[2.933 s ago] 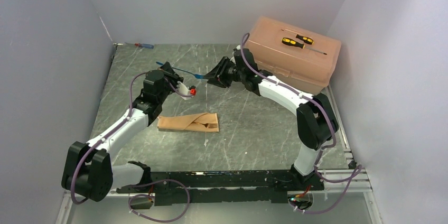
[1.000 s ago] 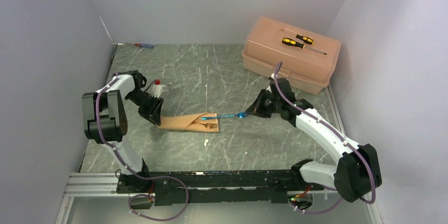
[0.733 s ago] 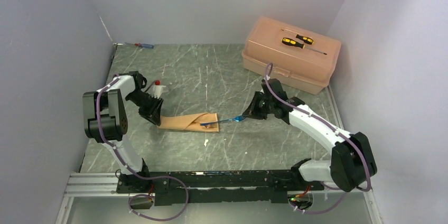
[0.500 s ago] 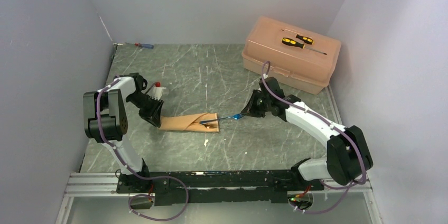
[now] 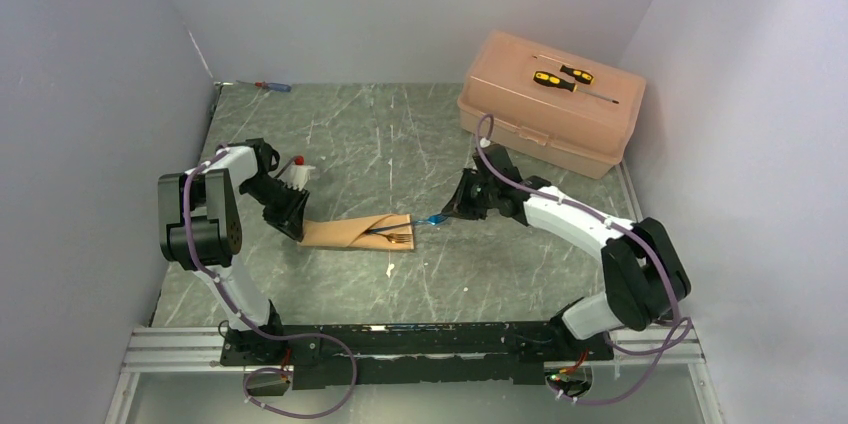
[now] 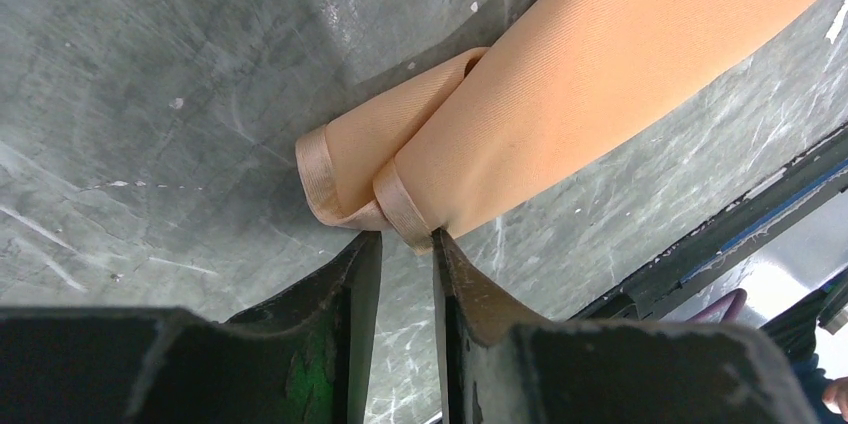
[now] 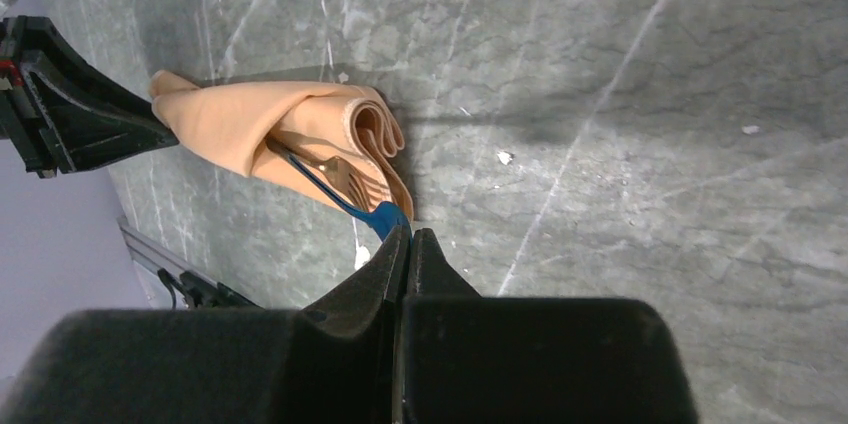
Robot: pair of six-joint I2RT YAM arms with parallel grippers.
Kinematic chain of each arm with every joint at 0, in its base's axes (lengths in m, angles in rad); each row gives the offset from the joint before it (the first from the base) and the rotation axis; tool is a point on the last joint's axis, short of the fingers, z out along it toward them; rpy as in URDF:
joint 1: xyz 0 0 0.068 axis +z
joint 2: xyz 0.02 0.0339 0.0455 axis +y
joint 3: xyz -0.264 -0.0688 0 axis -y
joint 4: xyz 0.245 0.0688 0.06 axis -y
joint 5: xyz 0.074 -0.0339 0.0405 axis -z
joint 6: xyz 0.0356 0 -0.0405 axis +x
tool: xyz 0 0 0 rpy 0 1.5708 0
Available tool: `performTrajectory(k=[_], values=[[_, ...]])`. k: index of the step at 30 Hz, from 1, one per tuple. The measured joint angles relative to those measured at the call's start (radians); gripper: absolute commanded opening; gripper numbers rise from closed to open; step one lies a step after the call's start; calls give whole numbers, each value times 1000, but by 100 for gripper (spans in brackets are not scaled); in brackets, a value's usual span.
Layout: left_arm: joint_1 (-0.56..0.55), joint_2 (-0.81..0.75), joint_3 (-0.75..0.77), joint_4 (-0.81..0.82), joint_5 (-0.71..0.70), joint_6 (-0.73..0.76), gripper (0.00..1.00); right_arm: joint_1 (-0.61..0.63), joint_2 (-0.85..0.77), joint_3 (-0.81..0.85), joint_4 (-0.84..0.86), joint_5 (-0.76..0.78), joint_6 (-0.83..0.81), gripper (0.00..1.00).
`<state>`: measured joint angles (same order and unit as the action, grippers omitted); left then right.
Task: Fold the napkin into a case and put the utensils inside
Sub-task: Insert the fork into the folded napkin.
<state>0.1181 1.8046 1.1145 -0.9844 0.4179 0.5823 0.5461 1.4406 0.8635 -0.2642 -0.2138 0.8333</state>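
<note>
On the table [image 5: 380,134], toward its near left part, the case [image 5: 345,232] lies flat, with the long side going from left to right. At its left end sits the left pincer [image 6: 405,241]. Its two fingers stand close together with only a thin gap, and the folded hem of the cloth is caught between the tips, so this pincer is pinching the case. The right pincer [image 7: 405,236] is just beside the right, open end of the case, low over the table. Its fingers are pressed together on the wide blue end of a blue utensil [image 7: 386,216]. The slim stem of this utensil goes slanted under the upper flap, so one part is inside the case and the blue end is outside. A gold fork [image 7: 358,182] also lies in the case, with the tines showing at the opening, next to the blue stem. Well apart, at the far right of the table, stands a pink box [image 5: 540,134] with two yellow-and-black screwdrivers [image 5: 562,78] on its lid. One red-and-blue screwdriver [image 5: 272,86] lies at the far left corner, by the wall.
</note>
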Motion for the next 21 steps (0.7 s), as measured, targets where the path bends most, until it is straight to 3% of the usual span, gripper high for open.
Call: performTrajectory(k=[21], values=[[0, 8, 0, -1, -1, 5, 29, 114, 148, 37, 163, 27, 94, 0]])
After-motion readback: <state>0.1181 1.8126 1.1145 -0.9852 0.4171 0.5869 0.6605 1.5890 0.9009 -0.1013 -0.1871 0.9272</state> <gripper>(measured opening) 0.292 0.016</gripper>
